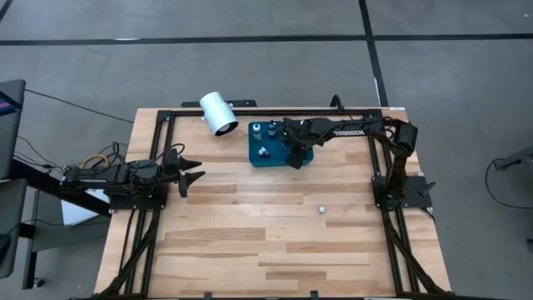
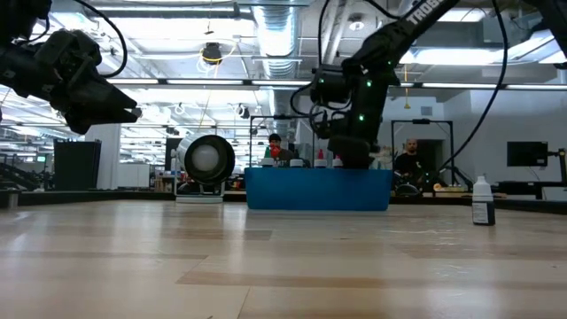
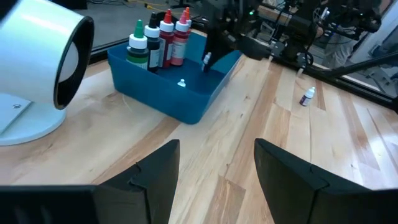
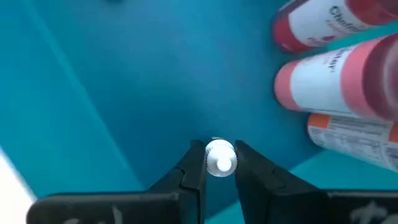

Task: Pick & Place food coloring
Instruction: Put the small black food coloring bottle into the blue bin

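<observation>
The blue tray (image 1: 252,147) sits at the table's far middle. Several food coloring bottles (image 3: 159,42), green-topped and red-topped, stand along its far side, and another white-capped one (image 3: 181,83) stands alone on the tray floor. My right gripper (image 1: 293,159) reaches down into the tray's right part and is shut on one small white-capped bottle (image 4: 219,157). One more small bottle (image 1: 321,209) stands upright on the bare table, nearer than the tray. My left gripper (image 1: 200,168) waits open above the table's left side. My right gripper pinches the small bottle's white cap (image 4: 220,163) between its two fingertips (image 4: 194,163), coming from above and pointing down. The cap hides the bottle's body. Whether its base rests on the tray floor I cannot tell.
A big white cylinder (image 1: 218,113) lies on its side just left of the tray at the far edge. Red bottles (image 4: 336,68) stand close beside my right gripper. Bare wood spreads across the table's near half. People (image 2: 410,158) show in the room behind.
</observation>
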`<action>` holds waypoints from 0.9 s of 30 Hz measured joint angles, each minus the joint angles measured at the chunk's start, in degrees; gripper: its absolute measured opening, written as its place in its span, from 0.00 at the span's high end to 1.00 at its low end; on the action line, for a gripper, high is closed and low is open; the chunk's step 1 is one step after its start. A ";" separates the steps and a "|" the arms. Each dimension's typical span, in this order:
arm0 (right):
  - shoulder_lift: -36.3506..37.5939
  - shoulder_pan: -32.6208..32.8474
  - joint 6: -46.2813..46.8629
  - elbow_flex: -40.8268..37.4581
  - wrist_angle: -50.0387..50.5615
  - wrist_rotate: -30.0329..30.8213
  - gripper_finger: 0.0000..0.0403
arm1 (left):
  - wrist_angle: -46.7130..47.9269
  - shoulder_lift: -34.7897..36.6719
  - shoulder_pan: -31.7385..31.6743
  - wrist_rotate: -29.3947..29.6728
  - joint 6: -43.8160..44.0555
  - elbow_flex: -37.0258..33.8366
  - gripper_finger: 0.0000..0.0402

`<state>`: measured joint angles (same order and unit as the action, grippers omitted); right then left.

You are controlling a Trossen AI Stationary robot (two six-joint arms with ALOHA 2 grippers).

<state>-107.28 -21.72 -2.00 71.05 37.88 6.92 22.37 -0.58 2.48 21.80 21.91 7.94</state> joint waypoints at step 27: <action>-0.02 -4.14 -1.08 -1.98 -5.10 -1.16 0.80 | 0.00 0.00 0.00 -0.15 1.49 0.00 0.51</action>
<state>-107.31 -25.87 -3.08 69.08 32.77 5.76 22.37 -0.58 2.48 21.65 23.40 7.94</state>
